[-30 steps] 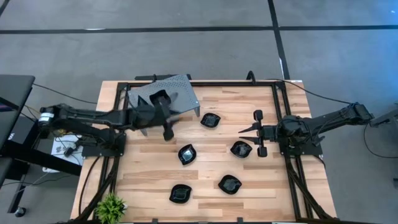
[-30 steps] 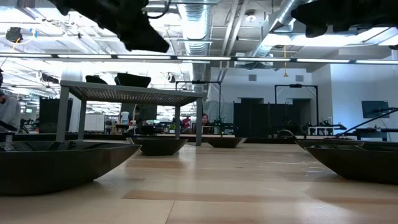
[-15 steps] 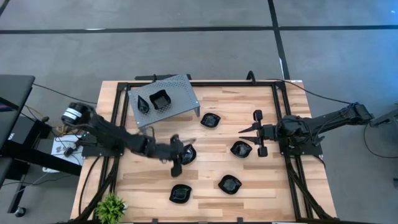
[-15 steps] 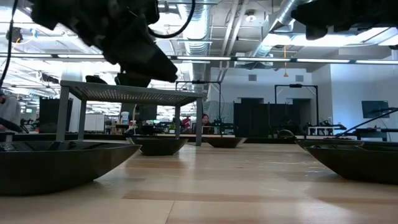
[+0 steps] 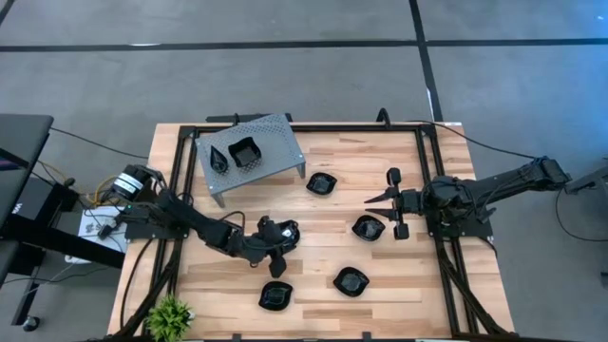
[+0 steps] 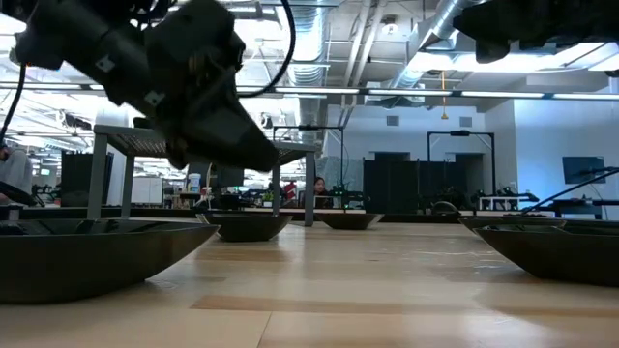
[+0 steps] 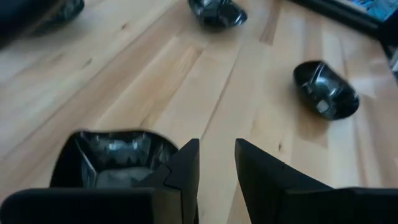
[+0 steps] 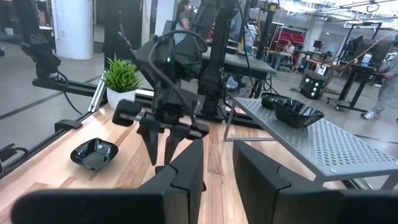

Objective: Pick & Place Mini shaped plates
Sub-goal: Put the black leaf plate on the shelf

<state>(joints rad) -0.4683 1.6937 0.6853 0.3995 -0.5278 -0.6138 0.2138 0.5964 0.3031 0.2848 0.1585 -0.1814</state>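
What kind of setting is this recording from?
Likely a robotics lab or open workshop: exposed ceiling ducts, more metal-framed benches behind, and a person working in the background.

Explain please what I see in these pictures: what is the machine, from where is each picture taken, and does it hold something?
It is a robot with two dark arms at a wooden table. One picture looks down from above, one looks level across the tabletop, and two come from cameras on the wrists. Five black plates lie on the wood, and two more sit on a grey stand. The left claw has come down over the middle plate, fingers a little apart, one finger over the plate's edge; it does not hold it yet. The right claw waits at the right side, holding nothing.
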